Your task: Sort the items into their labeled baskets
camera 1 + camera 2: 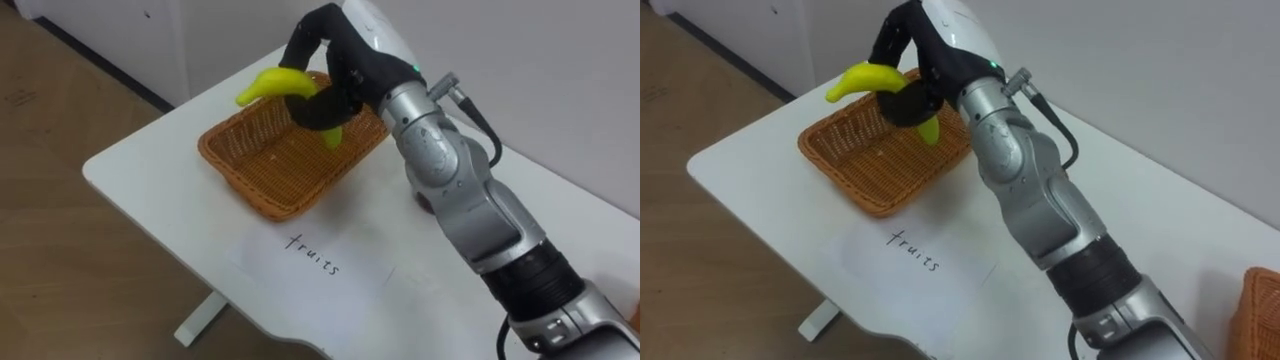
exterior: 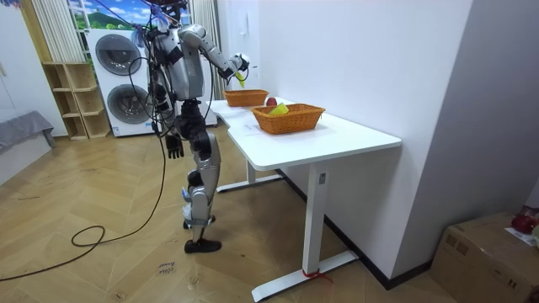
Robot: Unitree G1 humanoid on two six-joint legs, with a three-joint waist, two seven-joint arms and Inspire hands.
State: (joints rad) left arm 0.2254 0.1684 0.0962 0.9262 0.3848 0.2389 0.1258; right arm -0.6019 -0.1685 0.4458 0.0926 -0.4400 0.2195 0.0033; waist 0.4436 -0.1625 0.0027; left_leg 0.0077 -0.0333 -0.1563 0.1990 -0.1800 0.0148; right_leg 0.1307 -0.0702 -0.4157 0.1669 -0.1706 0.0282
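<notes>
A yellow banana [image 1: 268,85] [image 1: 862,78] hangs above the far part of a woven fruit basket [image 1: 270,165] [image 1: 865,165]. My right hand [image 1: 335,62] [image 1: 930,55] is shut on it, dark fingers curled round its middle. The basket's inside looks bare below the banana. In the room view I stand at the table's end with the right hand [image 2: 239,64] stretched over the far basket [image 2: 246,98]. My left hand [image 2: 174,148] hangs by my side with relaxed fingers.
A paper sheet [image 1: 315,255] with handwriting lies in front of the basket on the white table [image 1: 140,160]. A second woven basket [image 2: 288,118] [image 1: 1262,300] with a yellow item stands to my right. Washing machines [image 2: 118,84] stand behind me.
</notes>
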